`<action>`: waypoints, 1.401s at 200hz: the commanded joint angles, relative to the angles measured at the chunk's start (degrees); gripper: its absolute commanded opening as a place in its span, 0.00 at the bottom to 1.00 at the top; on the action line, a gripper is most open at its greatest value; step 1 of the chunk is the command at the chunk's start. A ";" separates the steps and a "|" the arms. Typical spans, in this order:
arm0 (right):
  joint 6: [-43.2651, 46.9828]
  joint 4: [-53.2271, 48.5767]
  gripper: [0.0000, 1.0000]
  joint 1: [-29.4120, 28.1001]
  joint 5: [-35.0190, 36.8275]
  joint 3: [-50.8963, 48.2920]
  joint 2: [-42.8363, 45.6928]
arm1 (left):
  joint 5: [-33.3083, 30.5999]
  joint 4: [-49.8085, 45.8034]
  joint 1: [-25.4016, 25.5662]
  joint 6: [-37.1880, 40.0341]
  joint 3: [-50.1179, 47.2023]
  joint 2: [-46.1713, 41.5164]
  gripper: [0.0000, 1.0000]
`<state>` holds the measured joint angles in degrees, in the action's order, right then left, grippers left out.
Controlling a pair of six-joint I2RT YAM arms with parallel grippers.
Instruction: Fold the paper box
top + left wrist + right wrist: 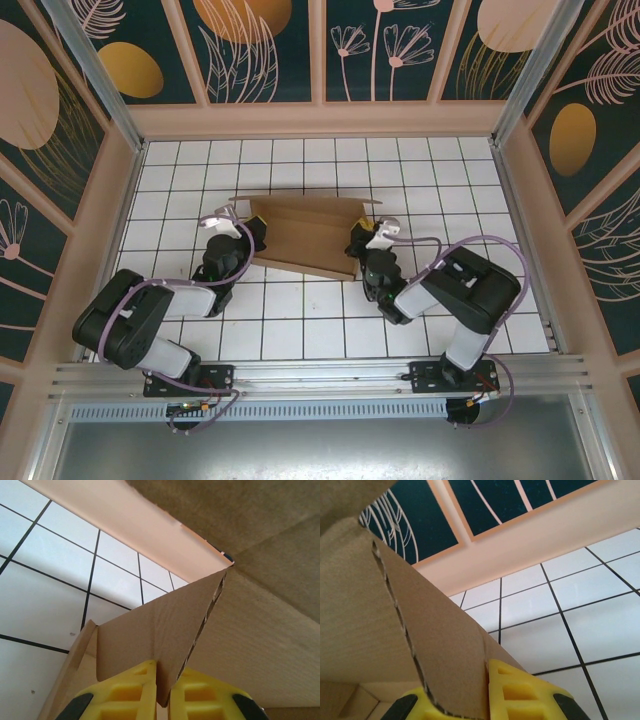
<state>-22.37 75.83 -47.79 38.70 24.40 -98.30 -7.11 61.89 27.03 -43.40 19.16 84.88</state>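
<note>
Broadly, the white tiled desk (pixel 300 320) is the largest thing, fenced at 9, 12 and 3 o'clock by patterned walls (pixel 270 45), with both arms bolted along its 6 o'clock edge. The paper box (pixel 305 238) sits near the desk's middle, a little toward 12 o'clock, with its long axis running from 9 to 3 o'clock. It is partly raised, though the overhead view does not show whether any tab is locked.

The box looks like thin corrugated board, so it is probably light, stiff across its panels and willing to bend only along its creases. Its matte face should grip well. Its cut edges would likely crush under a hard pinch, and so light a piece could skate over the smooth tiles if pushed from one end alone. Holding both ends at once, on the end flaps close to their creases, seems the soundest way to take it.

The arms themselves are the main obstruction: their forearms and lilac cables (pixel 160 290) crowd the box's 7 and 5 o'clock sides, while the walls stand well apart from it.

The left pincer (pixel 250 236) is at the box's 9 o'clock end, and in its wrist view the yellow fingers (pixel 130 692) are clamped on the tip of an upright flap (pixel 160 625). The right pincer (pixel 358 240) is at the 3 o'clock end. There a flap (pixel 445 650) sits between its fingers (pixel 520 692), which appear closed on it
</note>
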 commanded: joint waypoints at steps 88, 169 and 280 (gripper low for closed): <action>-19.94 -30.86 0.01 -1.96 -0.05 12.06 1.35 | 12.27 -8.74 3.12 -6.92 -1.95 -3.48 0.11; -24.47 -26.63 0.02 -3.57 -1.66 5.10 2.26 | 13.81 -10.01 3.30 -5.85 -5.30 -3.81 0.08; -16.23 -10.71 0.07 -7.09 -0.42 -5.29 -1.88 | 9.37 -17.26 3.30 -3.19 -9.20 -4.84 0.06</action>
<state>-38.94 70.08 -52.25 44.56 22.35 -96.95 -2.52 58.30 27.79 -47.03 12.80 78.63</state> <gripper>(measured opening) 0.062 0.071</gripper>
